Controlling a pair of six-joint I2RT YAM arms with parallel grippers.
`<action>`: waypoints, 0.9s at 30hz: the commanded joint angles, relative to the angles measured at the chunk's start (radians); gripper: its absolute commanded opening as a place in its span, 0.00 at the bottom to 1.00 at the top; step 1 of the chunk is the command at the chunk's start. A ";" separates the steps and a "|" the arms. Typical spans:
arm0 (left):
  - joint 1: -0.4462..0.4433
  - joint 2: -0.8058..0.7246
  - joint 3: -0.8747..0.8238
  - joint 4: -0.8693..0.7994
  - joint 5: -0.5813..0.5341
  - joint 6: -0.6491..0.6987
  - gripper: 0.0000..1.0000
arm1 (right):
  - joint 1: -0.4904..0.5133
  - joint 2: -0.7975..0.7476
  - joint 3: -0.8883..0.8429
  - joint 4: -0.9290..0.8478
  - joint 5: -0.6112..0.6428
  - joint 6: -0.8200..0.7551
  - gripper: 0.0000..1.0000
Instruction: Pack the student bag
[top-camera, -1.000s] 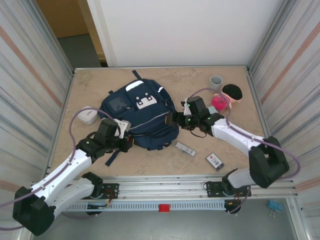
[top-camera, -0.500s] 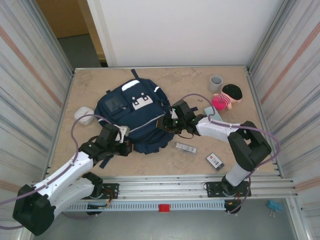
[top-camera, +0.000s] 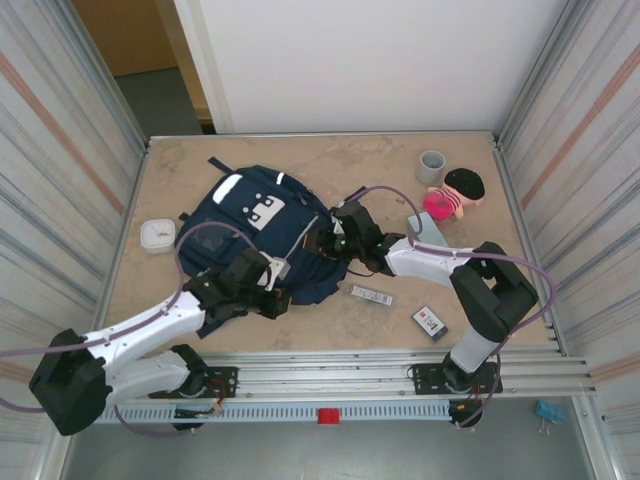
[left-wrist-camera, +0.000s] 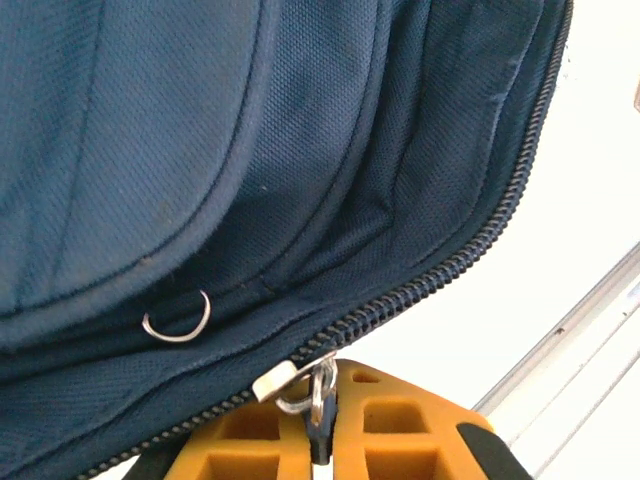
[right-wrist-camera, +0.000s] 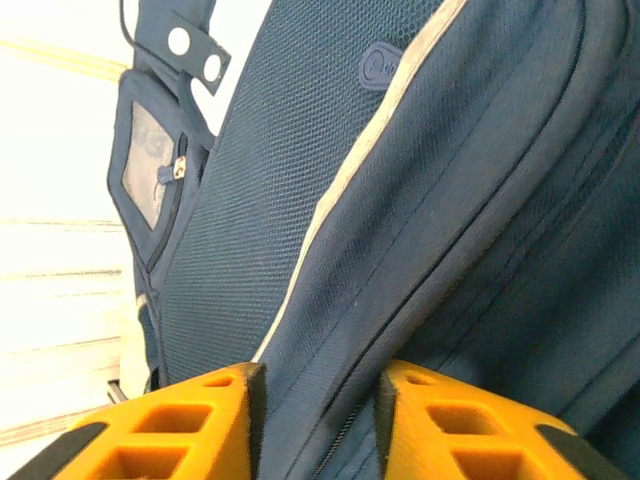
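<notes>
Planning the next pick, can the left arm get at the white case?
Probably not yet: the left gripper is shut on the student bag's zipper pull. Otherwise the white case lies uncovered beside the bag.

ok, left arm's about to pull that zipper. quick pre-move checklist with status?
1. Pull held: ok, left gripper is shut on the zipper pull.
2. Bag braced: cannot tell; right gripper sits at the right edge of the bag, clamp unclear.
3. Track ahead: ok, nothing lies on the teeth.
4. Snag risk: not ok, the left arm's cable loops over the bag and may catch.
5. Loose items: ok, cup, doll and white case lie apart from the bag.
</notes>
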 joint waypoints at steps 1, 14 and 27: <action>-0.009 0.018 0.057 0.070 -0.029 -0.025 0.09 | -0.005 -0.073 0.023 -0.033 0.010 -0.043 0.43; -0.100 0.176 0.241 0.178 -0.050 -0.007 0.49 | -0.132 -0.271 0.126 -0.377 -0.099 -0.362 0.65; -0.108 -0.094 0.342 -0.191 -0.189 0.424 0.80 | -0.222 -0.318 0.267 -0.744 -0.242 -0.697 0.66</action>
